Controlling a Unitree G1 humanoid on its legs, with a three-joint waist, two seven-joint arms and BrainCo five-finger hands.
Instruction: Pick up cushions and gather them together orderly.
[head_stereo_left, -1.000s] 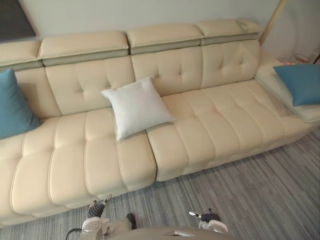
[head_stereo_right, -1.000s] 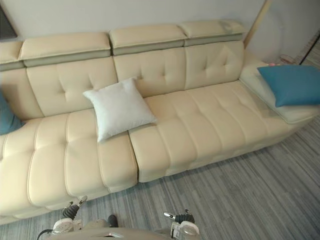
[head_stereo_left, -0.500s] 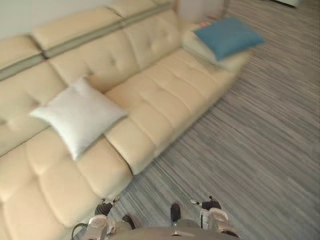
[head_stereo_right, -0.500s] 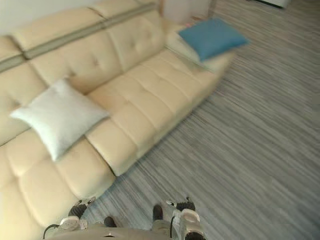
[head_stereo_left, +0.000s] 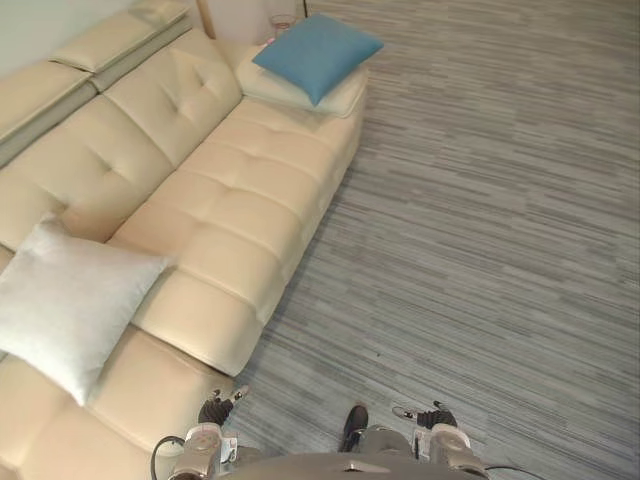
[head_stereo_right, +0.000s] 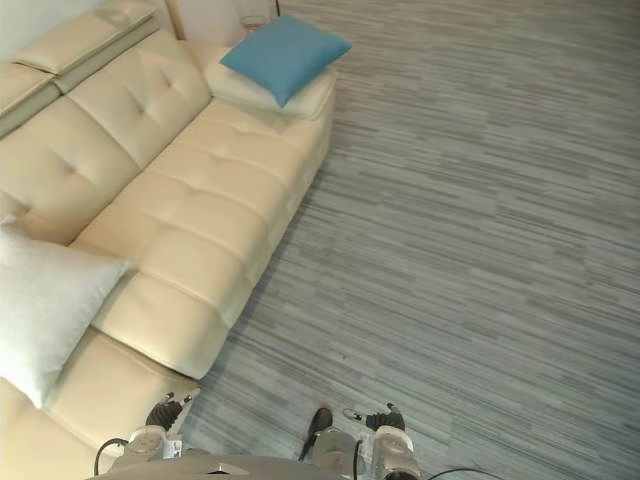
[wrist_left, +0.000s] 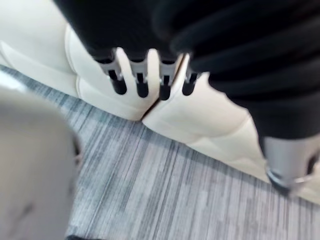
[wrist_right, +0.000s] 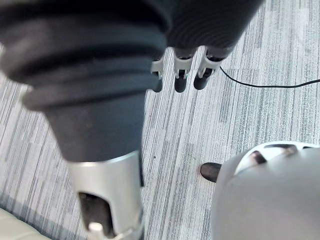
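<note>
Two cushions in the eye views, well apart: blue cushion (head_stereo_left: 315, 52) lying flat at the far end of the cream sofa (head_stereo_left: 240, 210), white cushion (head_stereo_left: 65, 305) on the seat against the backrest, nearer the robot. Left wrist view: left hand (wrist_left: 141, 75) empty, fingers hanging loosely straight before the sofa's front edge. Right wrist view: right hand (wrist_right: 181, 70) likewise slack and empty above striped grey carpet (wrist_right: 240, 125).

The cream sofa (head_stereo_left: 230, 215) and grey striped floor (head_stereo_left: 480, 230) were viewed steeply downward from the head, with nearly everything shared by both eyes. The floor was viewed closely along the left hand (wrist_left: 141, 80) and right hand (wrist_right: 181, 75).
</note>
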